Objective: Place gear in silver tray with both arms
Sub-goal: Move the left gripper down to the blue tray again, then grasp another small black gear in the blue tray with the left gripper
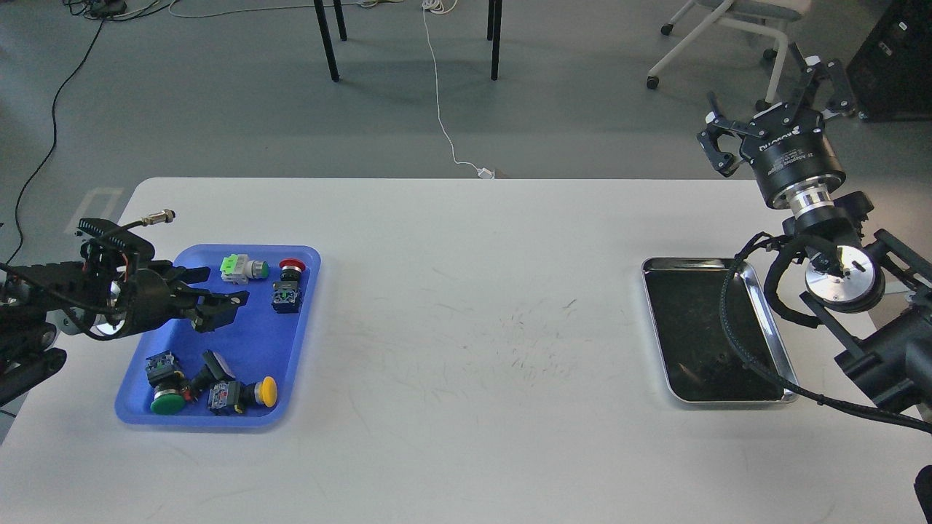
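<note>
A: What's the biggest thing there?

B: The white desk, bare through the middle. On its left end lies a blue tray; on the right end, well apart from it, lies the silver tray, with a dark bottom and nothing in it that I can make out.

A: And the arms?

B: The right arm comes in from the right, and its black hose crosses over the silver tray's near corner. It rises to the right pincer, held high beyond the desk's far edge, fingers spread wide and holding nothing. The left arm reaches in over the blue tray's left side. Its left pincer hangs above the tray's middle with its jaws parted, nothing between them.

A: Where's the gear?

B: All in the blue tray. At the far end, a green-and-white switch and a red button. At the near end, a green button and a yellow button, close together.
</note>
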Robot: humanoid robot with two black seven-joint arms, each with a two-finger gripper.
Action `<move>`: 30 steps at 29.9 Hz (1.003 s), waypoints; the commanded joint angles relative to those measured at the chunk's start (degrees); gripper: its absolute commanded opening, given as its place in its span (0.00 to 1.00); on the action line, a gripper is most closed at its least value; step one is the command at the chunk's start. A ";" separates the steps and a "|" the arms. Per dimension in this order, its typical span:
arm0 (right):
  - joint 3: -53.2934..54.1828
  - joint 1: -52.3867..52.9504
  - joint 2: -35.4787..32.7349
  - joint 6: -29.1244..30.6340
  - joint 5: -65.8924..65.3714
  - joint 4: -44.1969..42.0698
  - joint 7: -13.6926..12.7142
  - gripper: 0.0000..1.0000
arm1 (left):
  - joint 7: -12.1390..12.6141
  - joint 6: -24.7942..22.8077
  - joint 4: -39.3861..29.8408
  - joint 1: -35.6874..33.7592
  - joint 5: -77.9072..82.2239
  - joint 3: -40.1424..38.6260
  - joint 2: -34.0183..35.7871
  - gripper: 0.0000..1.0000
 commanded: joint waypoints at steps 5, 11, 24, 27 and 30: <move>-0.01 0.00 0.10 -0.02 -0.01 0.04 0.05 0.99 | -0.25 0.00 5.89 0.90 -0.04 0.33 -2.81 0.62; -0.01 0.00 0.10 -0.11 -0.01 0.04 0.13 0.99 | -0.43 0.09 8.71 1.34 -0.13 0.33 -4.40 0.54; 1.13 0.00 0.01 -0.19 -0.01 1.18 0.13 0.99 | -0.52 0.00 9.15 2.31 -0.04 0.33 -4.40 0.45; 1.22 0.09 -0.16 -0.19 -0.01 1.27 0.13 0.99 | -0.60 0.00 9.06 2.57 -0.04 0.33 -4.40 0.42; 1.40 0.09 -0.25 -0.19 -0.01 1.36 0.13 0.99 | -0.52 0.00 9.06 2.66 -0.04 0.33 -4.40 0.39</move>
